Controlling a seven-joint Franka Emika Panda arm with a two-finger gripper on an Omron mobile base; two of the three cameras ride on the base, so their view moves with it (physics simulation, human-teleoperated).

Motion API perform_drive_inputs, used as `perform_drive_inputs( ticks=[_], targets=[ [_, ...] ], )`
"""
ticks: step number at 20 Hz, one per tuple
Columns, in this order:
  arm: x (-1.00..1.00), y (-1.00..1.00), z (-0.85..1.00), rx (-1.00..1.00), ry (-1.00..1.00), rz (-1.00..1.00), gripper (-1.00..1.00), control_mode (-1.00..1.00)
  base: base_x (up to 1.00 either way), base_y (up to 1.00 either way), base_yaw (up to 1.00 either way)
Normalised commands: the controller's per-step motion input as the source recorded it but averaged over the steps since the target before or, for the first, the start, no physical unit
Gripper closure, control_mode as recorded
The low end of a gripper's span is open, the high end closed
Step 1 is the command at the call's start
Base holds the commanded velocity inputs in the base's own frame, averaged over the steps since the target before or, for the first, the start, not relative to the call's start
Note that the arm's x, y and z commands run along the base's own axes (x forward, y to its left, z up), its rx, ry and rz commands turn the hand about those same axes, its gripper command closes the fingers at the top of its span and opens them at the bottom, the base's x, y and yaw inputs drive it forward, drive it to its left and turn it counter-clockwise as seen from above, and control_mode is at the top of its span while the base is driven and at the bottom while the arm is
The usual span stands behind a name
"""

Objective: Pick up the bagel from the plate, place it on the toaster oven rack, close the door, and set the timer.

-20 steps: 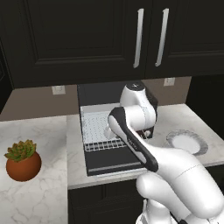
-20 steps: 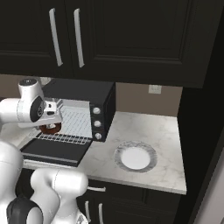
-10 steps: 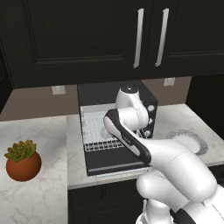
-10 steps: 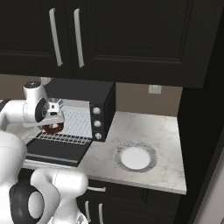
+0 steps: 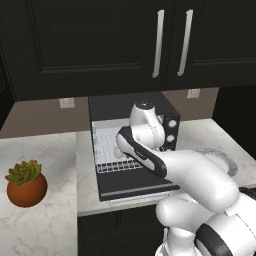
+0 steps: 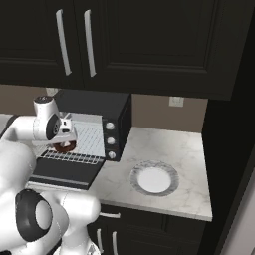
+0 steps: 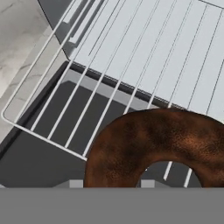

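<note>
Carried lower toward the toaster oven rack [image 6: 74,149] in 1 s, gripper [image 6: 65,141] pinching the bagel [image 6: 64,146]; release seemingly next.

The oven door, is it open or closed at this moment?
Open. The door lies folded down flat in front of the oven, and the toaster oven rack is pulled out over it, with the bagel above the rack's front.

claw fingertips visible on either side of bagel's ring, plate [image 5: 226,159] half hidden by arm
</note>
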Motion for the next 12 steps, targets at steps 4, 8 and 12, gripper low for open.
perform_drive_inputs(
  ticks=[4, 8, 12],
  targets=[
    [0.07, 0.00, -0.15, 0.00, 0.00, 0.00, 1.00, -1.00, 0.00, 0.00, 0.00],
    [0.00, 0.00, -0.14, 0.00, 0.00, 0.00, 1.00, -1.00, 0.00, 0.00, 0.00],
    [0.01, 0.00, -0.16, 0.00, 0.00, 0.00, 1.00, -1.00, 0.00, 0.00, 0.00]
  ],
)
